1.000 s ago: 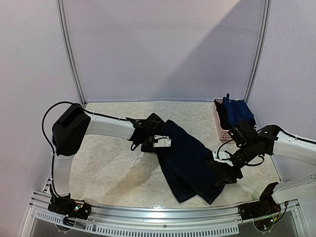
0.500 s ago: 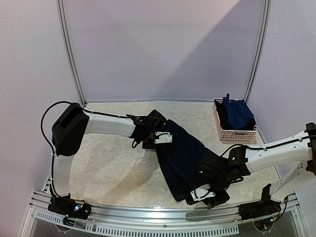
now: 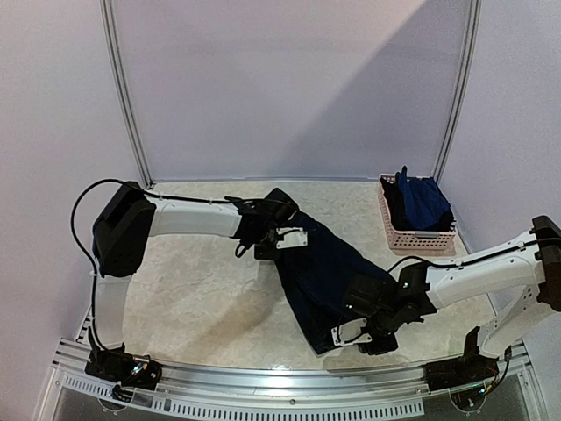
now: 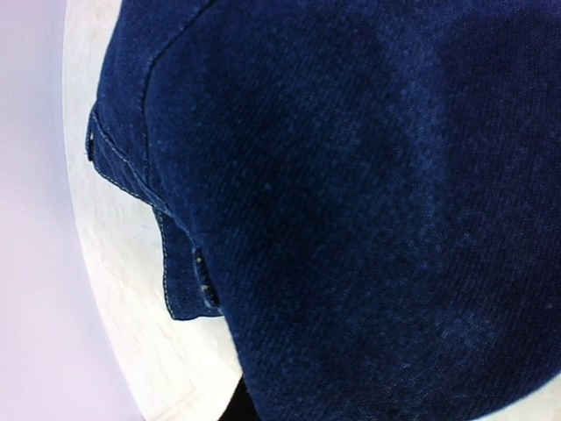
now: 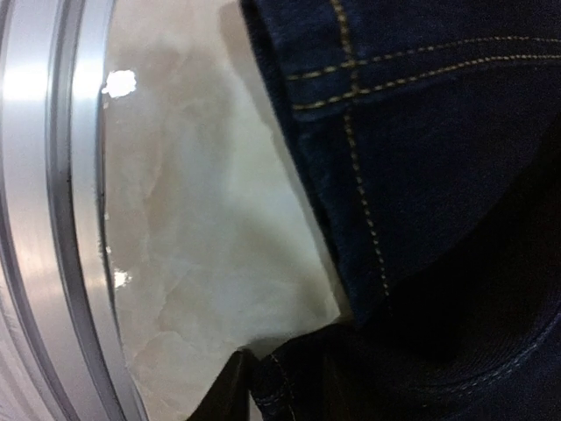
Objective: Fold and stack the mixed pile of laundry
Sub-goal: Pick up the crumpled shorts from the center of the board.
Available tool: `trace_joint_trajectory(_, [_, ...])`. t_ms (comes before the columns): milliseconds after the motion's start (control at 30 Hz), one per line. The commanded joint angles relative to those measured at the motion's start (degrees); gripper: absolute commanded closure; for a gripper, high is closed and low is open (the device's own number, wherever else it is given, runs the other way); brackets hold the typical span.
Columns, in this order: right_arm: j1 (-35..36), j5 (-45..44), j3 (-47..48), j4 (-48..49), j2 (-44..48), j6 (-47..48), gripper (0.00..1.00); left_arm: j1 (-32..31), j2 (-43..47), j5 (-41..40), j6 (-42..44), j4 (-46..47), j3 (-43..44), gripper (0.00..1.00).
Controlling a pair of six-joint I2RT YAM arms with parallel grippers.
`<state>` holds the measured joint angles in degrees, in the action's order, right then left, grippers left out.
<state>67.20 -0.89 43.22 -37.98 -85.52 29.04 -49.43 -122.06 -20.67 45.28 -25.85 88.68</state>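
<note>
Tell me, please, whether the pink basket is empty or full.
Full: the pink basket holds blue and black garments that rise above its rim.

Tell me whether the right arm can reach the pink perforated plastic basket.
Probably yes. The pink perforated plastic basket stands far right, on that arm's side, bare tabletop between. The right gripper is down at the dark navy denim piece's near hem and would need to lift first.

Top external: fixed, high behind arm bases (image 3: pixel 123 368), looks down and forward over whole table (image 3: pixel 193 289), far off. Left wrist: very near, filled by denim piece (image 4: pixel 368 219). Right wrist: equally near, on stitched denim hem beside table's near rail (image 5: pixel 35 219). All share denim.
</note>
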Motion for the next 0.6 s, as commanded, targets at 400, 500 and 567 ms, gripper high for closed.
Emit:
trace_joint_trajectory(400, [-9.19,-6.95,7.86,-11.17,21.52,9.88,1.0,3.54,8.04,-8.69,-8.81,-6.91,2.73,1.0])
trace_joint_trajectory(500, [-15.83,-4.65,10.41,-7.8,23.18,12.69,1.0,3.55,12.47,-12.53,-11.75,-9.2,2.34,1.0])
trace_joint_trajectory(567, [-20.24,-2.5,13.12,-5.12,23.33,13.98,1.0,3.61,15.07,-18.2,-13.41,-10.22,2.62,1.0])
